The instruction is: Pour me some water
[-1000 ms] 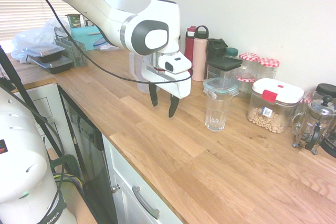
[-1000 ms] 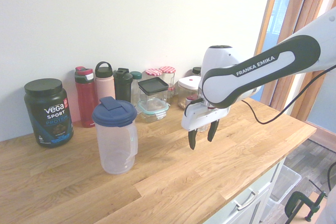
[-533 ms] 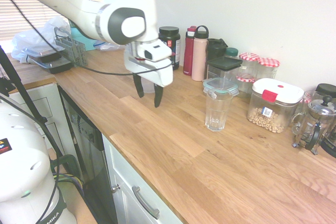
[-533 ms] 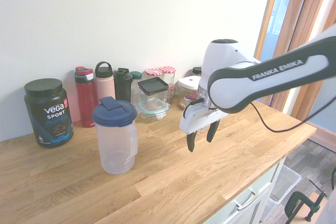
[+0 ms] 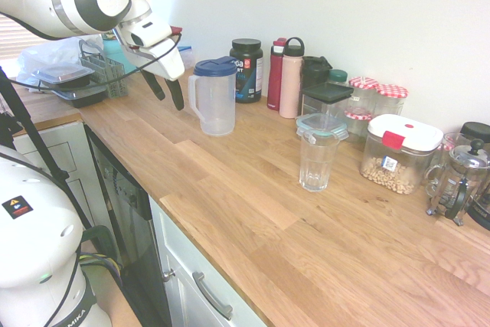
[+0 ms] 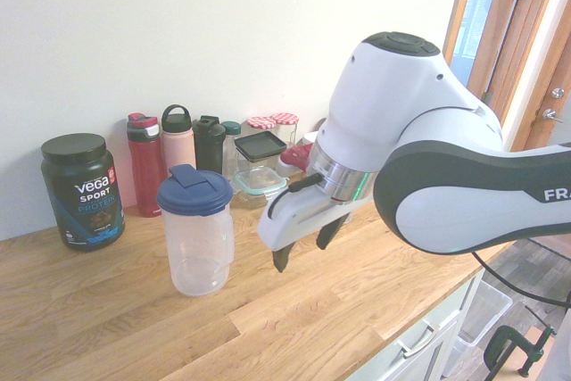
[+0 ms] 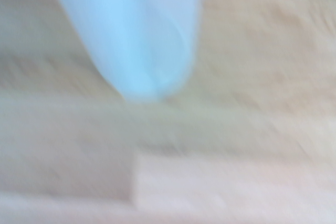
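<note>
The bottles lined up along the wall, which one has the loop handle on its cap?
The pink bottle, standing between the red bottle and the black bottle. Its dark cap has a round carrying loop on top.

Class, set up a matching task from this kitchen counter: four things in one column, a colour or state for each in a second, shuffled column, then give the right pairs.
Things:
1. pitcher
2. glass
3. gripper
4. tub

Colour or state:
A. open, holding nothing
B. black, with a black lid
C. clear, with a blue lid
D. clear, no lid, standing upright

Pairs: 1-C, 2-D, 3-A, 4-B
</note>
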Controlling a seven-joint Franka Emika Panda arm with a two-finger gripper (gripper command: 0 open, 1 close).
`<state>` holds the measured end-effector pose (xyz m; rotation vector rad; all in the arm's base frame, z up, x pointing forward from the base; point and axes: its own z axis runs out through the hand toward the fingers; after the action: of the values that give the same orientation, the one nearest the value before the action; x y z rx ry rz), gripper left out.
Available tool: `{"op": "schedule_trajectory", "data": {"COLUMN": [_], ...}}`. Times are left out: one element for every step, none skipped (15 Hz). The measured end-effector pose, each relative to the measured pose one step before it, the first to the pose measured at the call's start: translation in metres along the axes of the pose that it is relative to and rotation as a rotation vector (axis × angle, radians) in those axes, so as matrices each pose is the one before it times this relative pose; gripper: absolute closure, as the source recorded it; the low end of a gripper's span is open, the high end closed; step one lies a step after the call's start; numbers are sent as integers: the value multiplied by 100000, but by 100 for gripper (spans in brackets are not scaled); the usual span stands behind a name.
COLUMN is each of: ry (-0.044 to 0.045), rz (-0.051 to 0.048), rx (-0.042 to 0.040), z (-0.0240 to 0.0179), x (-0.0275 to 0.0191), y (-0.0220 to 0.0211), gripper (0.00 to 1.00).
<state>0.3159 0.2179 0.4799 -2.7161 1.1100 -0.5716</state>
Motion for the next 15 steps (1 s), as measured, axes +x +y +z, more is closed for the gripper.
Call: {"op": "schedule_trajectory", "data": {"ry": [529,248,409,632,952,968,479,412,847,825,726,943,1092,665,676], "rz": [-567,-210,116,482,839,711,515,718,749,687,489,350,96,28,-162], "rx": [2619,1701,1050,557,97,-34,-22,-445,-690,-355,-162,-53,10,-22,-139], "z": [-41,349,650,763,843,839,781,677,621,450,297,161,63,49,91], "x": [-219,21,229,365,308,105,-91,-185,-167,-55,-9,60,115,123,268], "y": [-1219,-1171,-1148,-994,-807,-721,-684,-557,-470,-426,-340,-192,-100,-9,57], "gripper": [0,0,0,0,100,100,100,100,100,100,100,100,100,100,100]}}
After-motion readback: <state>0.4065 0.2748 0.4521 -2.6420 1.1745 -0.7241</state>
